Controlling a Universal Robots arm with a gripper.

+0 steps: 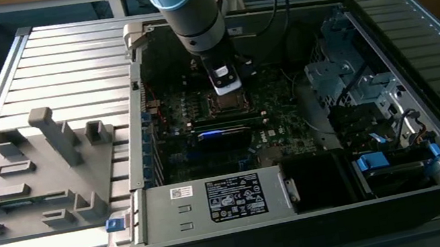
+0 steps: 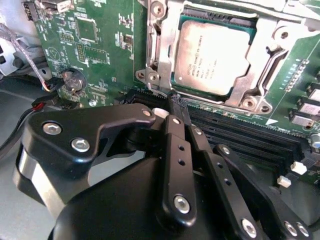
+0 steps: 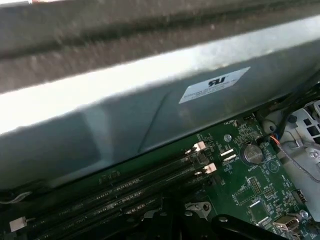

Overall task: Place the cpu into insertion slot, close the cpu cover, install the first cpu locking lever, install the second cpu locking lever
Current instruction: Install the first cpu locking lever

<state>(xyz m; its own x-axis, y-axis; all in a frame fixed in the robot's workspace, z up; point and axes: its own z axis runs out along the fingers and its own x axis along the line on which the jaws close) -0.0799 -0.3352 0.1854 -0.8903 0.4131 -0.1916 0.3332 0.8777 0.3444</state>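
On a slatted metal table (image 1: 56, 57), a grey fixture block (image 1: 40, 173) stands at the exterior view's left, beside an open computer case (image 1: 422, 49) into which a Universal Robots arm (image 1: 187, 8) reaches from above. Its gripper (image 1: 227, 85) hangs low over the middle of the green motherboard (image 2: 95, 45). A power supply (image 1: 215, 201) lies along the near wall and drive bays (image 1: 346, 75) sit at the exterior view's right.

In the second wrist view, the gripper's black fingers (image 2: 177, 150) are drawn together to a single tip with nothing visible between them. That tip sits just beside the socket's corner, between it and the black memory slots (image 2: 240, 135). A coin battery (image 2: 74, 80) lies well apart from it.

The cpu (image 2: 214, 56) is seated flat in the insertion slot, silver top showing through the window of the cpu cover (image 2: 159, 55) — the frame appears to lie down over it.

The work seems to have reached the locking levers, though whether either is hooked cannot be told. Doing this well would mean keeping the closed tip on the thin lever alone — clear of the chip's lid and the slot latches. The lever should be pressed down and steered sideways under its catch with steady, modest force, so the cover stays square.
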